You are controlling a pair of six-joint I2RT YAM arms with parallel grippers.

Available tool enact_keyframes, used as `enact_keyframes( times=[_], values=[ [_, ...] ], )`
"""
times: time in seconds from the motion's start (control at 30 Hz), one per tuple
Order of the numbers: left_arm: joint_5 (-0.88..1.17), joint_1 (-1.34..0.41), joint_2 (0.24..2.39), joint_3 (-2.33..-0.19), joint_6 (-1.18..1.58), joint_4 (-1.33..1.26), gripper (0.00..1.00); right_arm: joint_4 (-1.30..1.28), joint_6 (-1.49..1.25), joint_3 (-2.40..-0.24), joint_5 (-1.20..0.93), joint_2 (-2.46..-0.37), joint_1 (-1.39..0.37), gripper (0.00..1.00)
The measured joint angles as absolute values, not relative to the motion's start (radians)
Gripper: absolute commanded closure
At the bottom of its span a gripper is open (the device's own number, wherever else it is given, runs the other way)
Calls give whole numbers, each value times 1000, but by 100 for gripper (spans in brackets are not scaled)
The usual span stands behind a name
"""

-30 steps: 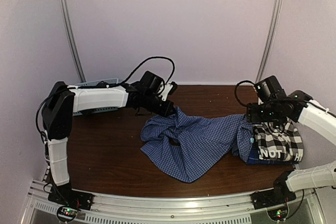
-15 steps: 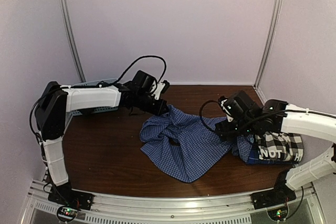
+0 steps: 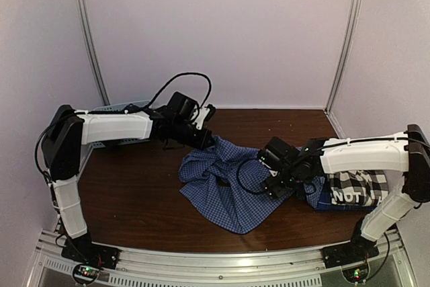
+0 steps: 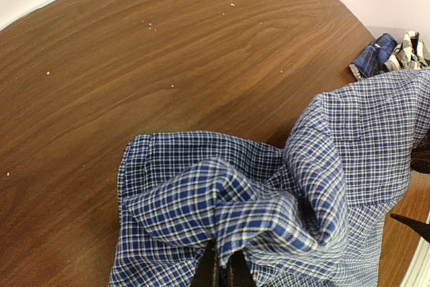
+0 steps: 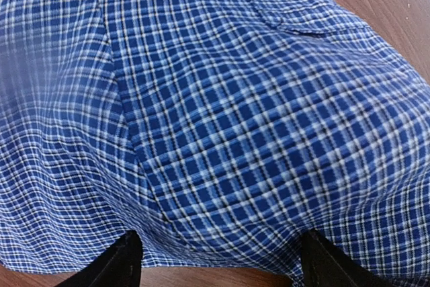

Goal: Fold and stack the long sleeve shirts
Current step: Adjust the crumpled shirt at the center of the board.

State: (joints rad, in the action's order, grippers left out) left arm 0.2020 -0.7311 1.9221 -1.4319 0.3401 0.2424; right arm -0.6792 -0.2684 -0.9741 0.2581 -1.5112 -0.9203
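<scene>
While the left arm stretches nearly flat across the far side of the desk (image 3: 134, 193), the left gripper (image 4: 223, 270) is pinched tight on a raised fold of the blue fine-check shirt (image 3: 235, 186), which lies crumpled mid-desk. The right arm reaches leftward and low, and the right gripper (image 5: 216, 263) hovers just over the shirt, jaws spread wide and holding nothing. At the right edge, the black-and-white plaid shirt (image 3: 359, 183) lies on a darker blue plaid shirt (image 4: 373, 58). The desk is dark brown wood with scattered specks. The walls are pale lilac, and a light blue basket (image 3: 117, 107) sits behind the left arm.

Brown wood table (image 3: 134, 199): blue check shirt (image 3: 225, 189) crumpled mid-table, plaid shirt (image 3: 359, 185) folded at right edge, basket (image 3: 114, 107) far left.
</scene>
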Motion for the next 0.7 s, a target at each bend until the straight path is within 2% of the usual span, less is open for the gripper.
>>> enact_keyframes(
  times=[0.13,0.4,0.63,0.7],
  values=[
    [202,-731,1922,-1430,340,241,100,-674,-242,-975,264,-1550,-925,31],
    [204,-731,1922,-1428,340,239,100,-648,-210,-986,288,-1608,-925,69],
    [206,-731,1911,-1406,339,240,100,-623,-202,-989,311,-1615,-925,98],
    [206,-731,1903,-1398,339,239,100,-621,-206,-989,320,-1615,-925,100]
  ],
)
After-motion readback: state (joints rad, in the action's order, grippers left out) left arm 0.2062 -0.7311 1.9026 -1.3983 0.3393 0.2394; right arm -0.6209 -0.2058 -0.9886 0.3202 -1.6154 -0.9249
